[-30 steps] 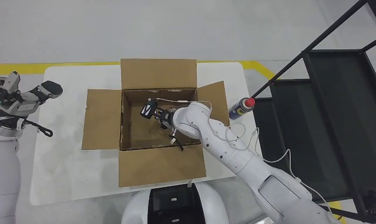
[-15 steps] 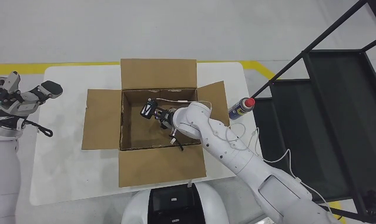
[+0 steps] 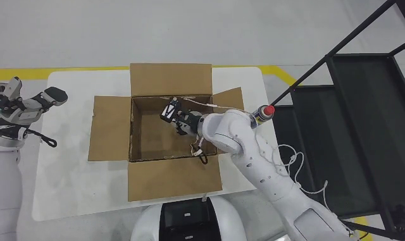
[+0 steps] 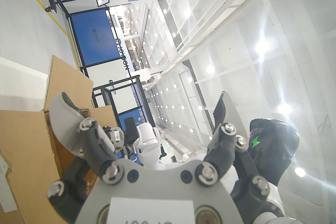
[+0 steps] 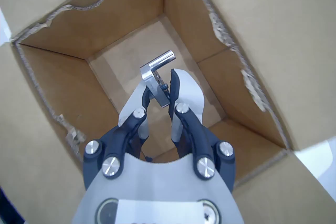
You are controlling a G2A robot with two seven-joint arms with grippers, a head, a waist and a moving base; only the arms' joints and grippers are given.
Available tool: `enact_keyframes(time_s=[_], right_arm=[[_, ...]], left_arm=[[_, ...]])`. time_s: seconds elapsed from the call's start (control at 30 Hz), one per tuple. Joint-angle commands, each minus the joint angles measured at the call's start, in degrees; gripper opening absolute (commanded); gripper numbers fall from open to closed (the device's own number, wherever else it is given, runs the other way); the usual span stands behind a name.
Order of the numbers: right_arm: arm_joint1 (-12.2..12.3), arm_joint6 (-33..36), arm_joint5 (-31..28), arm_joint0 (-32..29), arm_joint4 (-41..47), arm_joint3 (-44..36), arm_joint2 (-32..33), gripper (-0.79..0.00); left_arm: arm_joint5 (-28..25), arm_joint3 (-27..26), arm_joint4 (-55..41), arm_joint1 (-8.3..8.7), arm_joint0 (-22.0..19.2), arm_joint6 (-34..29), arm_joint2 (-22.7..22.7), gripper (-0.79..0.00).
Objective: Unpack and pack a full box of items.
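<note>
An open cardboard box (image 3: 111, 135) with its flaps spread sits on the white table (image 3: 69, 184). My right gripper (image 5: 158, 88) hangs above the box's inside, shut on a shiny metal bracket (image 5: 155, 72) with a round peg sticking out of a flat plate. In the top view the right gripper (image 3: 172, 112) is over the far part of the box opening. The box floor (image 5: 126, 57) under it looks bare. My left gripper (image 4: 141, 114) stands open off the table's left side, holding nothing; the top view shows it (image 3: 54, 97) beyond the left flap.
A spray can with a red cap (image 3: 261, 114) stands by the table's right edge, close to the right arm. A dark metal rack stands to the right of the table. White table surface (image 3: 76, 171) lies in front of the left flap.
My right gripper has lifted with the metal bracket and shifted toward the far side of the box. The left arm has kept still.
</note>
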Motion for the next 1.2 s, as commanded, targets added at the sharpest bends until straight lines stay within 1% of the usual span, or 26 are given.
enact_keyframes(time_s=[0.0,0.13,0.17,0.2,0.27,0.3,0.4,1.1,1.13,1.17], right_arm=[[1.0,0.4,-1.8,-5.5,0.6,-7.8,3.9,-0.785],[2.9,-4.2,-6.4,-16.6,1.7,-18.3,11.4,-0.785],[3.1,-5.1,-7.0,-18.6,1.7,-19.6,12.7,-0.785],[3.6,-7.3,-8.1,-22.4,2.4,-21.6,15.1,-0.785],[4.1,-10.3,-9.3,-26.7,3.4,-23.0,18.3,-0.785],[4.4,-12.9,-9.8,-29.4,4.4,-23.2,20.7,-0.785],[4.7,-20.0,-11.1,-32.8,6.0,-23.1,24.4,-0.785],[4.8,-20.4,-10.9,-32.9,6.1,-23.2,24.7,-0.785],[5.0,-20.3,-12.1,-33.3,6.8,-23.3,24.9,-0.785],[5.2,-19.7,-14.5,-34.0,8.0,-23.5,25.8,-0.785]], left_arm=[[0.0,0.0,0.0,0.00,0.0,0.0,0.0,0.000],[0.0,0.0,0.0,0.00,0.0,0.0,0.0,0.000],[0.0,0.0,0.0,0.00,0.0,0.0,0.0,0.000],[0.0,0.0,0.0,0.00,0.0,0.0,0.0,0.000],[0.0,0.0,0.0,0.00,0.0,0.0,0.0,0.000],[0.0,0.0,0.0,0.00,0.0,0.0,0.0,0.000],[0.0,0.0,0.0,0.00,0.0,0.0,0.0,0.000],[0.0,0.0,0.0,0.00,0.0,0.0,0.0,0.000],[0.0,0.0,0.0,0.00,0.0,0.0,0.0,0.000],[0.0,0.0,0.0,0.00,0.0,0.0,0.0,0.000]])
